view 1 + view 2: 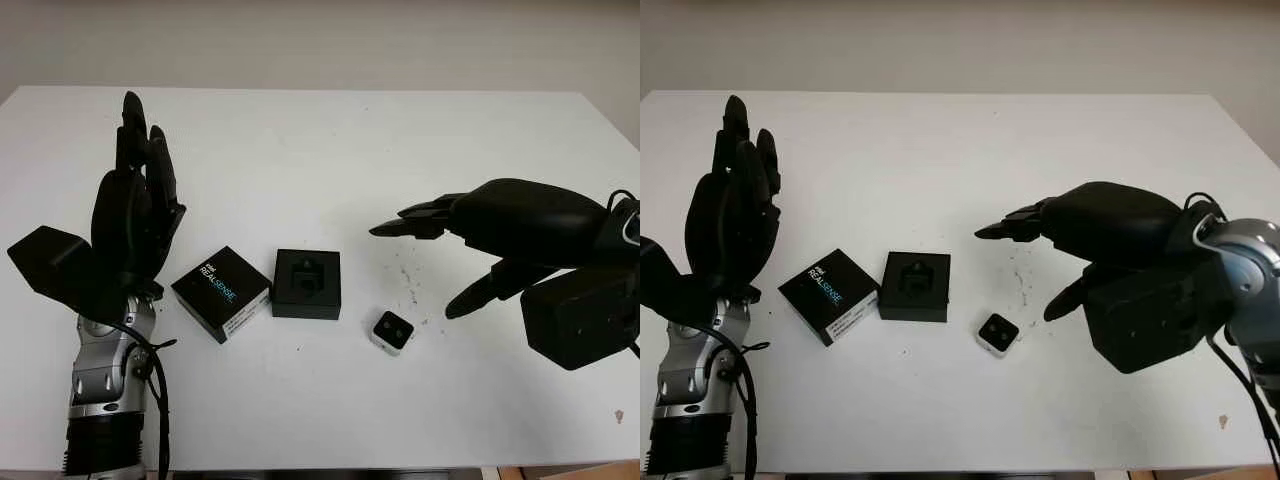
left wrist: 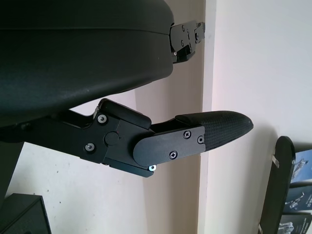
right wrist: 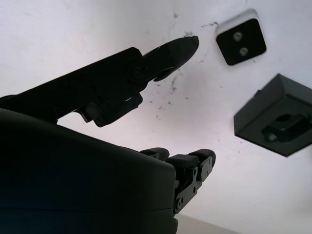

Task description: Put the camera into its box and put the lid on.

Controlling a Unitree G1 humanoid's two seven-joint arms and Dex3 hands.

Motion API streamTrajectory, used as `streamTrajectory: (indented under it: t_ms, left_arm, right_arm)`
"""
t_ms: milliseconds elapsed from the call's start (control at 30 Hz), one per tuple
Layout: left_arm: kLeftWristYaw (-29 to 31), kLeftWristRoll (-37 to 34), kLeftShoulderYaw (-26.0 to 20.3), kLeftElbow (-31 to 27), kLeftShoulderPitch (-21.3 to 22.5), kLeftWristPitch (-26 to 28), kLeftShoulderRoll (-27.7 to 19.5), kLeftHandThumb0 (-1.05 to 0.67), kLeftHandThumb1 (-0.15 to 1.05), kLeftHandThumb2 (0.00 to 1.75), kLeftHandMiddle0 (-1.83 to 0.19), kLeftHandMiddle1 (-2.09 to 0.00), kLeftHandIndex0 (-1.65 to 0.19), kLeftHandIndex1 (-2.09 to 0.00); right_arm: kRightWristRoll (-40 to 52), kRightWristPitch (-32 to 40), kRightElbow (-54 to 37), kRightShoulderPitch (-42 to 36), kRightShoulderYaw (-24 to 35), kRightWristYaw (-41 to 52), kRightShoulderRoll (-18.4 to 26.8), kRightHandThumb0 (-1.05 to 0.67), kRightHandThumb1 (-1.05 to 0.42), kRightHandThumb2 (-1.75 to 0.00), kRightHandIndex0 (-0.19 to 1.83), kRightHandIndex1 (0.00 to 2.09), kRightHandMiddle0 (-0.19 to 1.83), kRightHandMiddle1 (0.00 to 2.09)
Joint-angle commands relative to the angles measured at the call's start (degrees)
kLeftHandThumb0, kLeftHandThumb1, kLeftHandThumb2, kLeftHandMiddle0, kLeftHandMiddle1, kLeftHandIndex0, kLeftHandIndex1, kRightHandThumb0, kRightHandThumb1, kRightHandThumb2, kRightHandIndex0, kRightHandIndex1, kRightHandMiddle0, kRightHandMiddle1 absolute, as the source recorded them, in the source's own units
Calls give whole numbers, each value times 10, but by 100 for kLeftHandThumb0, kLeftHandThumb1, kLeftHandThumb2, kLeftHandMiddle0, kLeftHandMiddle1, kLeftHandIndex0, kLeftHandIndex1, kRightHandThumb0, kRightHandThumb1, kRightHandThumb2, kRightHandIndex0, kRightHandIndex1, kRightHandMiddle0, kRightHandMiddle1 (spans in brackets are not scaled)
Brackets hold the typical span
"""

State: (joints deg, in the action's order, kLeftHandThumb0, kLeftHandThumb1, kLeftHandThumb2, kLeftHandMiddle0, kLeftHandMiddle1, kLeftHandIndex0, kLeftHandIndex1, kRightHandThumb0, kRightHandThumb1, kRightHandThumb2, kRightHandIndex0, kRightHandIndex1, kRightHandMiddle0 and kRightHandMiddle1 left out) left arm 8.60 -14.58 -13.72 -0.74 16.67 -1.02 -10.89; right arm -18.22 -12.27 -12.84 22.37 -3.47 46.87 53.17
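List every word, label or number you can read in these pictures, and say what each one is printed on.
"REALSENSE": white and blue lettering across the top of the black lid, lying on the table left of the open box.
A small logo above that word and a white sticker on the lid's side: too small to read.
The camera and both hands carry no readable text.

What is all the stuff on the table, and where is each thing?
table: one, white, under everything.
lid: one, black with white and blue writing, lying on the table beside the box, on the left hand's side.
box: one, black, open, with a black insert inside, in the middle of the table.
camera: one, small, black face with a pale rim, lying on the table between the box and the right hand, nearer the robot.
left hand: one, black, open, raised with fingers pointing up, beside the lid.
right hand: one, black, open, hovering above the table just past the camera.
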Motion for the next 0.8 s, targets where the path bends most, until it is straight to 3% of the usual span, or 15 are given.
streamTrajectory:
  t_ms: [0, 767]
  left_arm:
    - [0, -3, -1, -8, 12, 1, -4, -81, 105, 61, 19, 0, 19, 0]
    - [-5, 11, 2, -9, 21, 6, -10, -83, 105, 61, 19, 0, 19, 0]
  right_arm:
    - [-1, 1, -12, -1, 0, 6, 10, -53, -86, -7, 28, 11, 30, 12]
    - [10, -34, 42, -31, -21, -19, -24, -49, -84, -5, 38, 14, 38, 21]
